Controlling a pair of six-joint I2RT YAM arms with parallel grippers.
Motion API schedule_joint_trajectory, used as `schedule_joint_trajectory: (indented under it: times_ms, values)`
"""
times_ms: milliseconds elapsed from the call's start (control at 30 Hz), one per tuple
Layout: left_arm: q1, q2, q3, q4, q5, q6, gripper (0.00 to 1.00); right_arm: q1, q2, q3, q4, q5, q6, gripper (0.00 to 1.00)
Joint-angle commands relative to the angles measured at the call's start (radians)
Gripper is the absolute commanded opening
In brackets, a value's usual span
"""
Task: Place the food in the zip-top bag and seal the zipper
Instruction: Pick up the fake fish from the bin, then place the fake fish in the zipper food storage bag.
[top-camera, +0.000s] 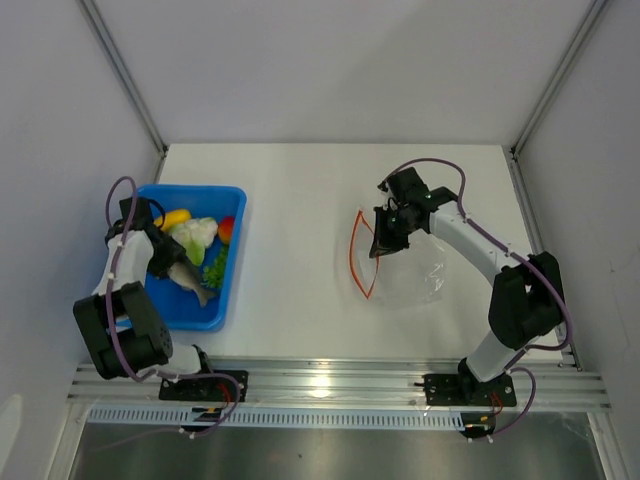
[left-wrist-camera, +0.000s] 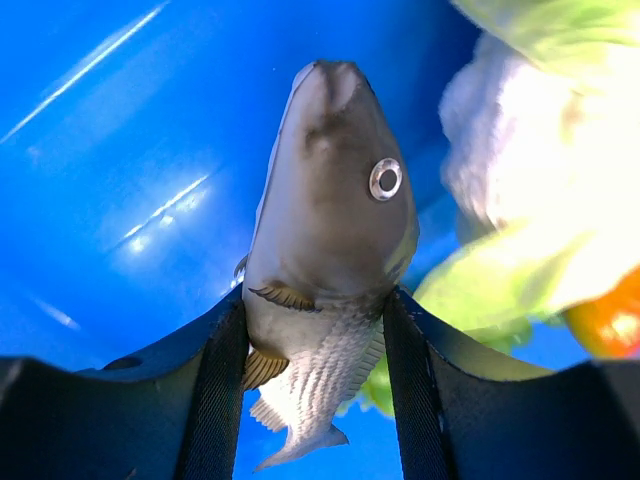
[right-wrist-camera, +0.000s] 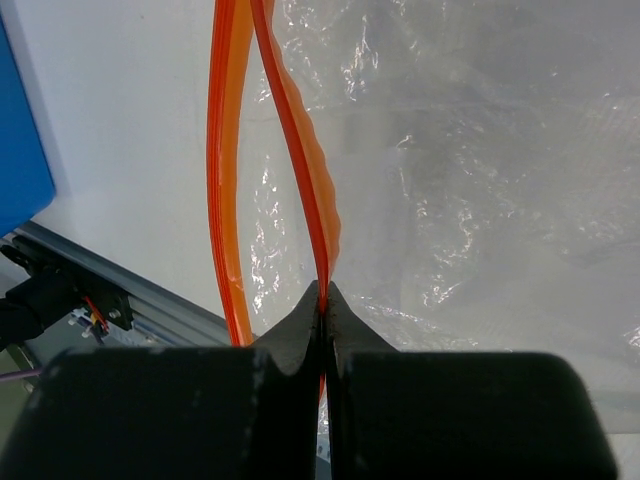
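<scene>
My left gripper (top-camera: 176, 268) is over the blue tray (top-camera: 226, 300) and is shut on a grey toy fish (top-camera: 192, 282). In the left wrist view both fingers press the fish's body (left-wrist-camera: 325, 220) just behind its head, head pointing away. The yellow fruit (top-camera: 176, 217), white-and-green cauliflower piece (top-camera: 197, 235), red-orange piece (top-camera: 227, 229) and green leafy bits (top-camera: 215, 268) lie in the tray. The clear zip-top bag (top-camera: 415, 275) lies at centre right. My right gripper (top-camera: 385, 238) is shut on one side of its orange-red zipper (right-wrist-camera: 300, 150), so the mouth gapes.
The blue tray stands at the left near my left arm's base. A metal rail (top-camera: 330, 385) runs along the table's near edge. White walls enclose the table on the left, right and back.
</scene>
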Motion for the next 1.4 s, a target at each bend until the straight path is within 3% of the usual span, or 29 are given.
schedule_joint_trajectory:
  times_ms: [0,200,533,900,1100,1200,1367]
  values:
    - [0.008,-0.134,0.017,-0.064,-0.024,-0.008,0.01,0.011,-0.046,0.001,0.017,-0.024,0.010,0.00]
    - [0.004,-0.331,0.003,-0.108,0.105,-0.100,0.01,0.019,-0.039,0.004,-0.001,-0.020,0.005,0.00]
    - [-0.251,-0.394,0.195,-0.121,0.236,-0.157,0.01,0.022,-0.061,0.009,-0.025,-0.048,0.028,0.00]
    - [-0.691,-0.359,0.325,0.011,0.111,-0.361,0.00,0.068,-0.067,0.039,-0.028,-0.020,0.155,0.00]
    - [-0.827,-0.302,0.365,0.015,-0.059,-0.370,0.01,0.085,0.002,0.163,-0.074,-0.026,0.218,0.00]
    - [-0.868,-0.230,0.434,-0.071,-0.126,-0.416,0.00,0.087,0.037,0.203,-0.120,0.003,0.246,0.00]
    - [-0.945,-0.026,0.678,-0.290,-0.255,-0.488,0.01,0.125,0.059,0.253,-0.128,0.104,0.287,0.00]
